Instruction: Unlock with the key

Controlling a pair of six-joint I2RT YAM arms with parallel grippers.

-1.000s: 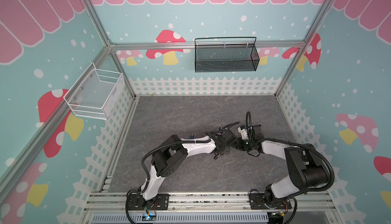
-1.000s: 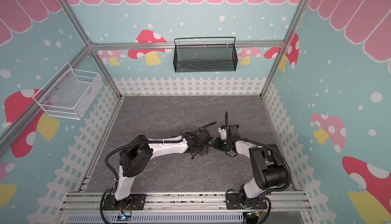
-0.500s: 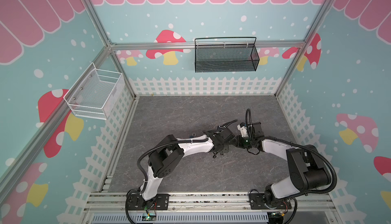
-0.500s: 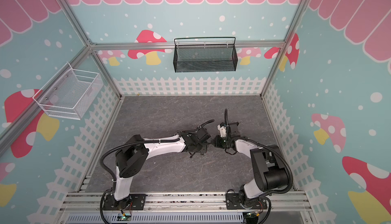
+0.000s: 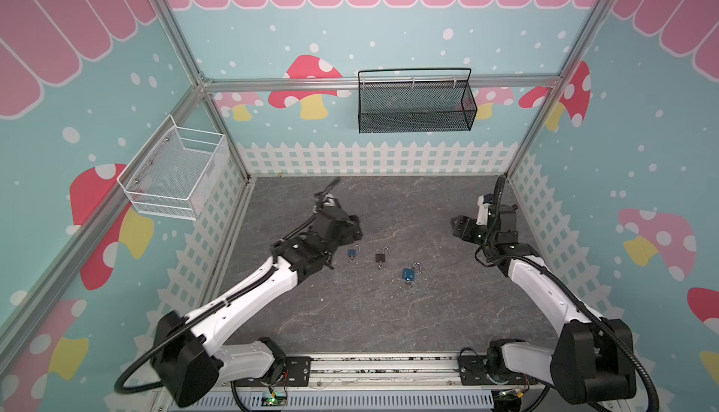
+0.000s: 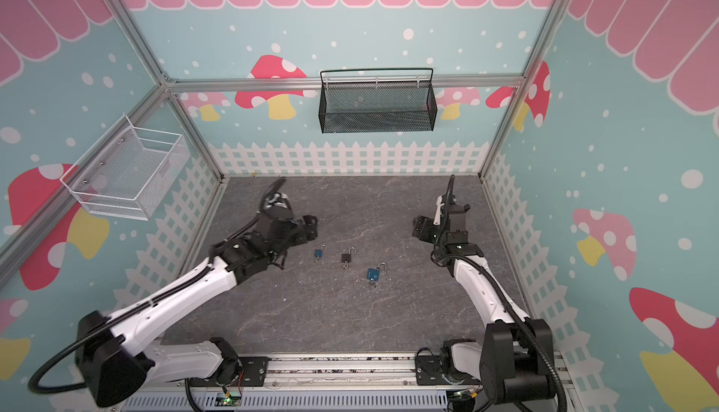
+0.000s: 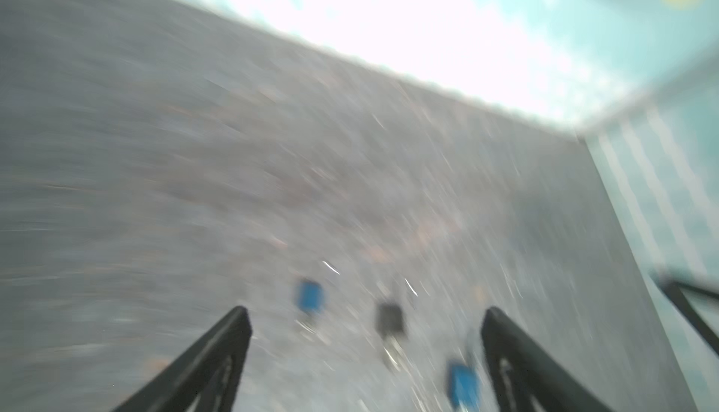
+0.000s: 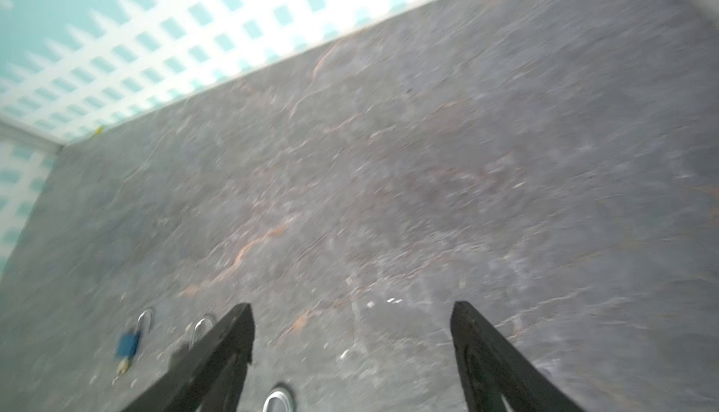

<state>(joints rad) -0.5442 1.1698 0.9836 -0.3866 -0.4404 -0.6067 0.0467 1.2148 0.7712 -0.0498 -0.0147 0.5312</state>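
Observation:
Three padlocks lie in a row on the grey floor in both top views: a small blue padlock (image 5: 353, 253) (image 6: 319, 253), a dark padlock (image 5: 381, 257) (image 6: 346, 257) and a larger blue padlock (image 5: 408, 274) (image 6: 373, 273). A key (image 8: 123, 367) sticks out of the small blue padlock (image 8: 127, 344). My left gripper (image 5: 354, 227) (image 7: 365, 311) hangs open just left of the row, holding nothing. My right gripper (image 5: 459, 227) (image 8: 352, 308) is open and empty, well to the right. The left wrist view is blurred.
A black mesh basket (image 5: 414, 104) hangs on the back wall and a white wire basket (image 5: 175, 174) on the left wall. White-fence walls close the floor (image 5: 389, 312) on three sides; a metal rail (image 5: 381, 367) runs along the front.
Both grippers were together and nearly shut at the middle of the floor. They have opened and drawn apart to the sides, leaving the padlocks lying uncovered.

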